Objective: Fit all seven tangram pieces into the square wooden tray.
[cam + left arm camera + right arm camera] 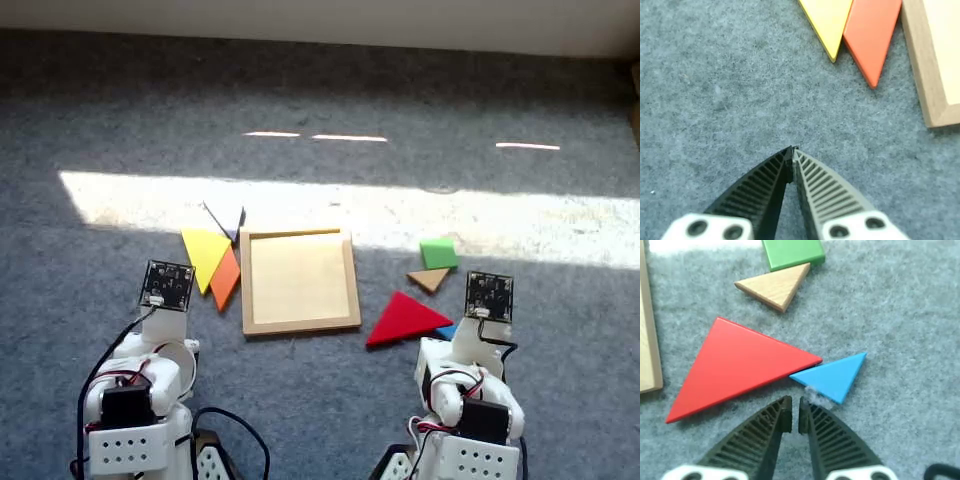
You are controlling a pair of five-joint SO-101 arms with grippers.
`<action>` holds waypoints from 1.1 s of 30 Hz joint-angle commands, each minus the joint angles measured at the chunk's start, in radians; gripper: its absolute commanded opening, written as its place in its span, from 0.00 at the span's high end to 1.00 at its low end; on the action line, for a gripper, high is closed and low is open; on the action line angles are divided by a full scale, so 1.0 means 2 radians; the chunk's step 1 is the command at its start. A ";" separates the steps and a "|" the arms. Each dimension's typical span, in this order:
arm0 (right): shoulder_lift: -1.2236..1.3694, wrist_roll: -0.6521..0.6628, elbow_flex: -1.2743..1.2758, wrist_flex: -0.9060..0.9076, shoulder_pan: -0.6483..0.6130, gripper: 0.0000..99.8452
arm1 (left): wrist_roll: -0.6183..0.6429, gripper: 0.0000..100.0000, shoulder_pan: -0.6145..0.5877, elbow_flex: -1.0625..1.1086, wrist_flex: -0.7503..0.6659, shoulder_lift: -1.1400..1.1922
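Found tray on bench, bare inside; yellow and orange touching just off its left rim, red near the right. Logged left pincer closed, empty, over open bench; right pincer nearly closed, empty, beside blue. From above, blue mostly hidden behind right arm.

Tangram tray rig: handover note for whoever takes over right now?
Left pincer shut, empty, over carpet near yellow triangle and orange parallelogram; dark blue piece beyond them, all left of tray.
Right pincer shut, empty, by blue triangle, which touches red triangle; wooden triangle and green square beyond.
Done: nothing, tray empty.
Left: all seven pieces.
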 commanded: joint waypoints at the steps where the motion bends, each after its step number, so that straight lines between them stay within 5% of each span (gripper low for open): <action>1: -0.004 0.002 0.070 0.000 0.002 0.96 | 0.002 1.00 0.000 0.010 0.005 -0.023; 12: -0.004 -0.002 0.060 -0.002 0.004 0.96 | 0.002 1.00 0.000 0.010 0.005 -0.023; 23: 0.005 -0.044 -0.247 0.078 0.043 0.96 | 0.002 1.00 0.000 0.010 0.005 -0.023; 33: 0.265 -0.104 -0.375 0.076 0.022 0.96 | 0.002 1.00 0.000 0.010 0.005 -0.023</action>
